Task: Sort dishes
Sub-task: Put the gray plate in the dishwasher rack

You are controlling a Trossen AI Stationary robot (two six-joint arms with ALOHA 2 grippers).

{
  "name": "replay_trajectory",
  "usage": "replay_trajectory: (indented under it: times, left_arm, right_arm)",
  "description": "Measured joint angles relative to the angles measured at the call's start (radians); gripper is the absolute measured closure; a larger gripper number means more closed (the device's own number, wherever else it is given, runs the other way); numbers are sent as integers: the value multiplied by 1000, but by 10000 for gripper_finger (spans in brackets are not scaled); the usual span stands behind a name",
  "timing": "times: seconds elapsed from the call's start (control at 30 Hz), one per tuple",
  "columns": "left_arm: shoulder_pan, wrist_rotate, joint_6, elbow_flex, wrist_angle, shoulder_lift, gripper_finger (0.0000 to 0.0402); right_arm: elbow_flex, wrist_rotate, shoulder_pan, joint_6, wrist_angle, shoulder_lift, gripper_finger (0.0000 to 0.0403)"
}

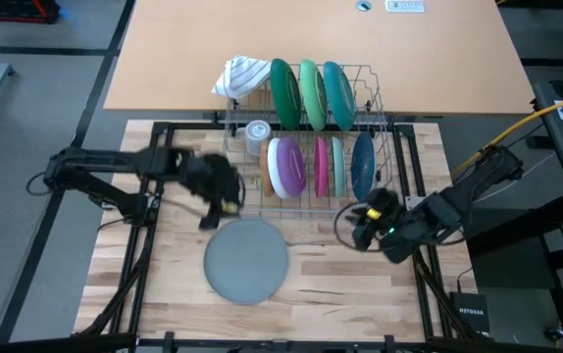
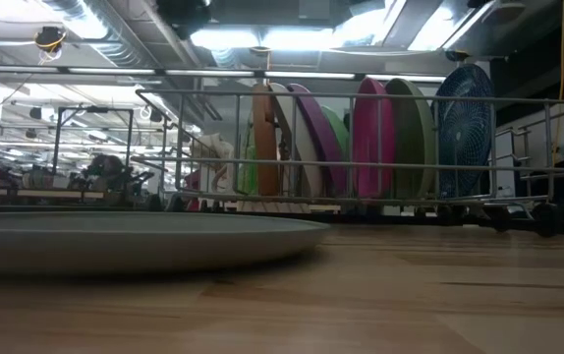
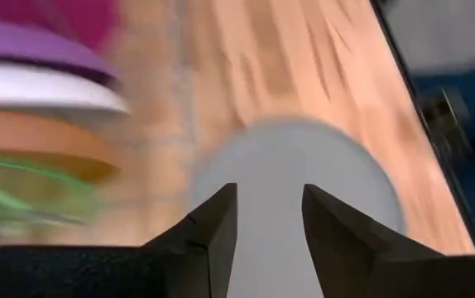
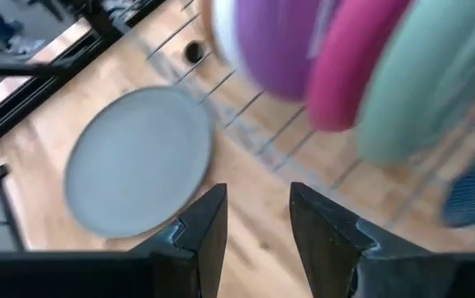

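Observation:
A large grey plate (image 1: 247,260) lies flat on the wooden table, also seen in the low view (image 2: 135,241). Behind it a wire rack (image 1: 382,110) holds dishes on edge: green and teal plates (image 1: 311,93) in the far row; tan, white, purple (image 1: 288,167), pink (image 1: 321,167), green and blue (image 1: 362,165) ones in the near row. My left gripper (image 1: 228,201) hovers open above the grey plate's far left rim (image 3: 304,165). My right gripper (image 1: 358,221) hovers open by the rack's near right corner, with the grey plate (image 4: 138,161) ahead of it.
A small clear glass (image 1: 257,132) stands at the rack's left end, and a striped white cloth (image 1: 242,74) hangs over its far left corner. A black frame (image 1: 144,226) borders the wooden board. A tan tabletop (image 1: 311,39) lies beyond the rack.

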Motion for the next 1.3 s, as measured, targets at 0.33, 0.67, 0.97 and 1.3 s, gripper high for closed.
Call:
replay_trajectory:
  times: [0.33, 0.67, 0.97, 1.3]
  left_arm:
    - [-429, -106, -293, 0, -116, 133, 274]
    - [-681, -177, -467, -86, -72, 357, 274]
    - [-786, -291, -488, -92, -36, 559, 274]
    - [-839, -369, -549, -65, -27, 570, 274]
  right_arm:
    - [0, -135, 0, 0, 269, 229, 267]
    - [0, -336, 1, -3, 518, 421, 267]
    - [0, -353, 1, -2, 597, 465, 267]
    - [0, -320, 0, -2, 614, 465, 267]
